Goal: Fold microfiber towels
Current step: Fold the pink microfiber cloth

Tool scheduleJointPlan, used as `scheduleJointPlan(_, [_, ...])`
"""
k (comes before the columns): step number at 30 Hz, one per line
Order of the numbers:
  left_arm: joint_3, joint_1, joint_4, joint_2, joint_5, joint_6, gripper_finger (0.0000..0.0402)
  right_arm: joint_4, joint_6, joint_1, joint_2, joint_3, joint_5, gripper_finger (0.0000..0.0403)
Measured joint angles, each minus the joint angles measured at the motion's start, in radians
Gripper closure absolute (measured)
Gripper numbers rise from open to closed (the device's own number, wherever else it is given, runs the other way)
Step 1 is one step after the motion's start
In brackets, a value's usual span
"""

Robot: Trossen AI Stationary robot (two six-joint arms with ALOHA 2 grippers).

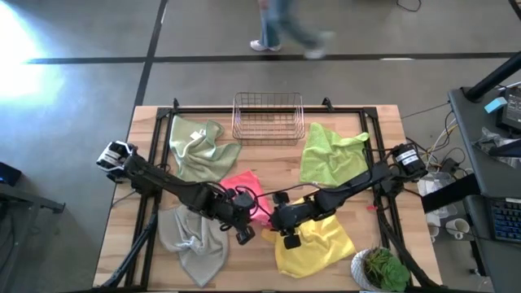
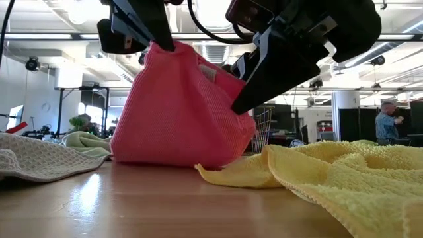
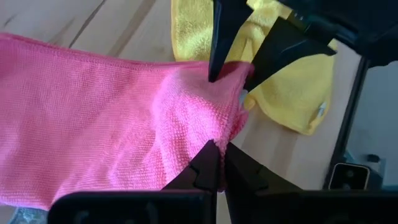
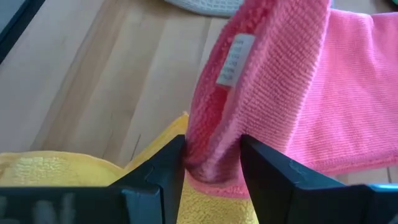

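Note:
The pink towel (image 1: 247,189) stands in a raised heap at the table's middle, and its lower part rests on the wood (image 2: 175,160). My left gripper (image 3: 217,155) is shut on its upper left part. My right gripper (image 4: 211,163) is part open around its right side. The yellow towel (image 1: 313,240) lies spread on the table under and to the right of my right gripper. The grey-beige towel (image 1: 191,240) lies near left, the sage towel (image 1: 199,150) far left, and the lime towel (image 1: 330,155) far right. My left gripper pinches the pink towel's raised top edge (image 3: 219,132) between its two fingers, coming from above and pointing down (image 2: 158,41). The cloth hangs below the fingers and its bottom lies on the table. My right gripper is part open around a bunched fold of the pink towel (image 4: 212,149), several layers thick, just below the white label (image 4: 230,59). The fingers slant down from the table's right (image 2: 243,102). That part is lifted, and the cloth runs fairly taut toward my left gripper.
The copper wire basket (image 1: 269,118) stands at the far middle of the table. A potted plant (image 1: 383,268) sits at the near right corner. A person walks on the floor beyond the far edge (image 1: 281,28). Bare wood shows at the near middle.

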Motion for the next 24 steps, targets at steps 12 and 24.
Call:
scheduleJointPlan(12, [0.01, 0.007, 0.001, 0.0, 0.002, 0.004, 0.0401, 0.006, 0.026, -0.002, 0.005, 0.0, 0.064, 0.03])
scheduleJointPlan(24, [0.01, 0.007, -0.004, 0.0, 0.089, 0.006, 0.0401, -0.197, 0.032, -0.002, -0.014, 0.072, 0.031, 0.0393])
